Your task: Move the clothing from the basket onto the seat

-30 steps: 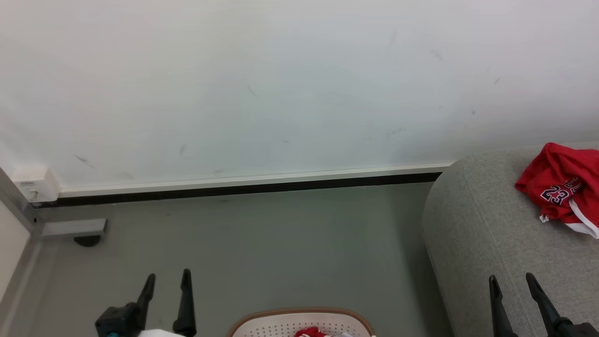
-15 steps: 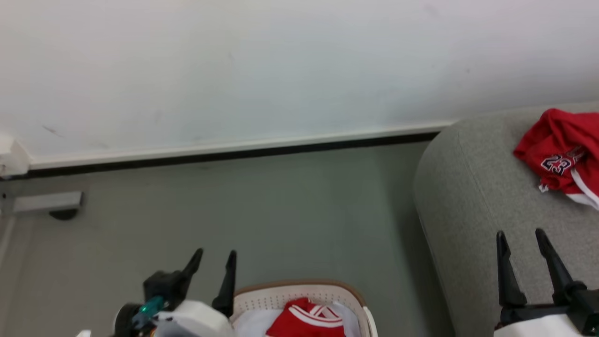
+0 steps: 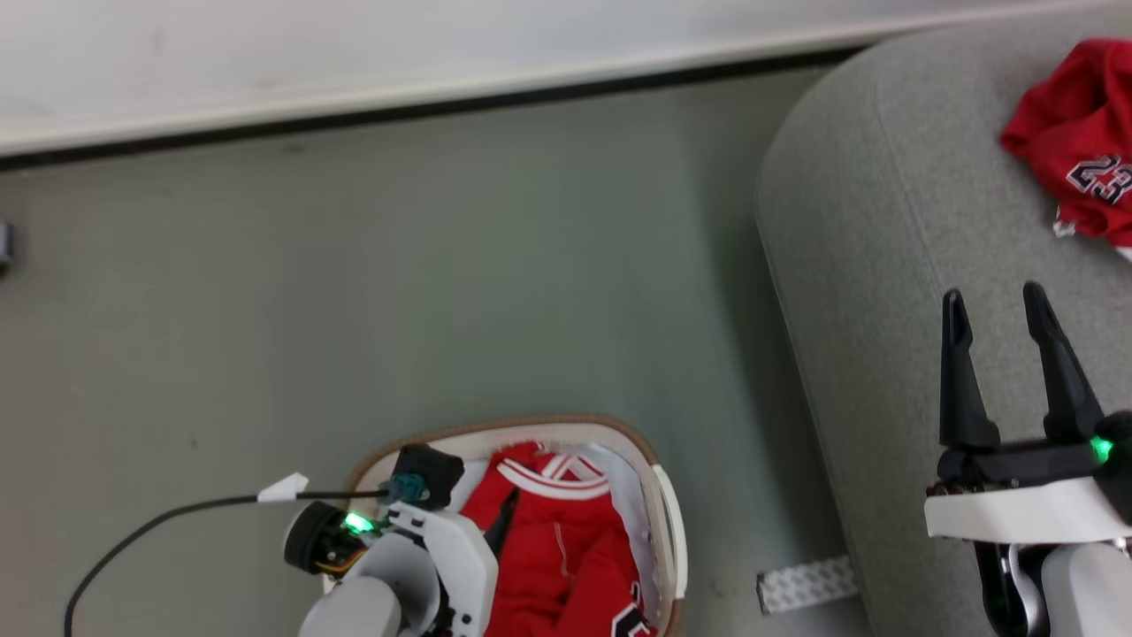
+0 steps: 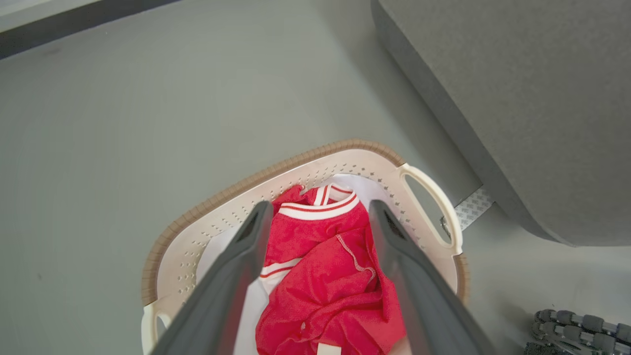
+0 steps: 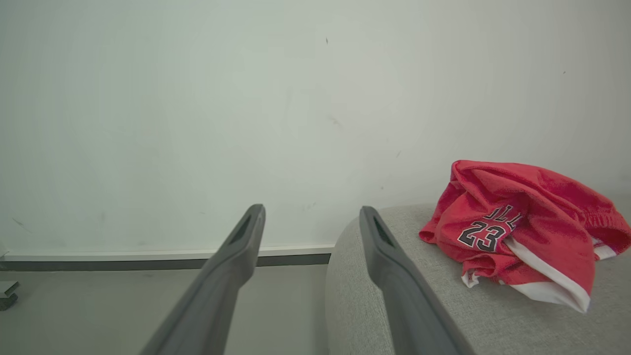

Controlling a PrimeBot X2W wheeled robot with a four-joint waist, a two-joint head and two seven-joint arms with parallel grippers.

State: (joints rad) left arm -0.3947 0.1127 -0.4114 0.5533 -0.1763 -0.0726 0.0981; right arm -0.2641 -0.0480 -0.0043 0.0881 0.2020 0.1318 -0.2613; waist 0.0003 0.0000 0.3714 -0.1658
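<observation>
The left gripper (image 4: 320, 207) is hanging over the basket (image 4: 246, 190) in the lower middle of the left wrist view. Its two dark fingers are spreading wide and gripping nothing. Crumpled red clothing (image 4: 325, 266) is lying inside the basket, framed between them. This view is bringing out the basket's perforated white wall, ribbed brown rim and looped white handle (image 4: 440, 196). The head view is adding a black cable (image 3: 336, 495) trailing toward lower left. The right gripper (image 3: 992, 298) is hovering over the seat (image 3: 884, 265) at right, fingers parted and empty. The right wrist view is showing a second garment (image 5: 517, 222) resting on the seat's coarse-woven, round-edged grey top: thin, rumpled, white-trimmed, printed 23.
</observation>
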